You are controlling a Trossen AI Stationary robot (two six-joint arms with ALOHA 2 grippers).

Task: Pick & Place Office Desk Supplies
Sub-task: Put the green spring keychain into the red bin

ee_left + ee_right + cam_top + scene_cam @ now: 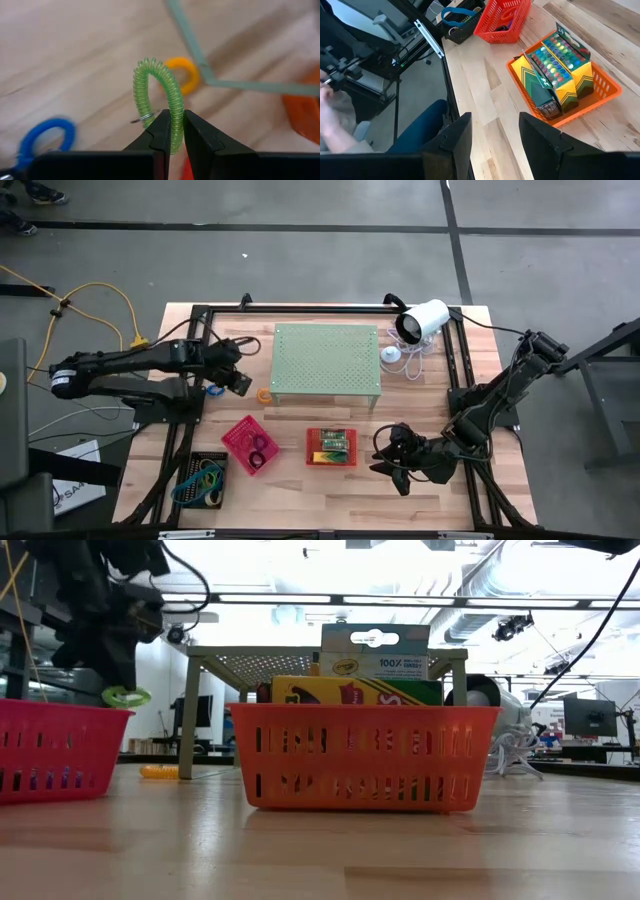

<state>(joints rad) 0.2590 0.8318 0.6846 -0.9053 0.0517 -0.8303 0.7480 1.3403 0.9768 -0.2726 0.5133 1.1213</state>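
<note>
Left gripper (172, 131) hovering above the table (300, 500) just beside the pale green perforated stand (327, 360), jaws pinching a green coiled ring (159, 95) at its lower end. Ring standing on edge, loop rising straight away from the fingertips, long axis in line with the fingers. Lying flat on the wood beneath: an orange ring (184, 75) near the stand's leg, a blue ring (45, 137) further off. Right gripper (492, 135) waiting over the table's near right part, jaws spread, holding nothing, beside the orange basket (600, 97) of crayon boxes (552, 70).

Robotics lab: wooden desk (300, 490) on grey concrete floor (300, 260); exposed ceiling ducts (500, 580) above; monitor (590, 718) behind the desk.
</note>
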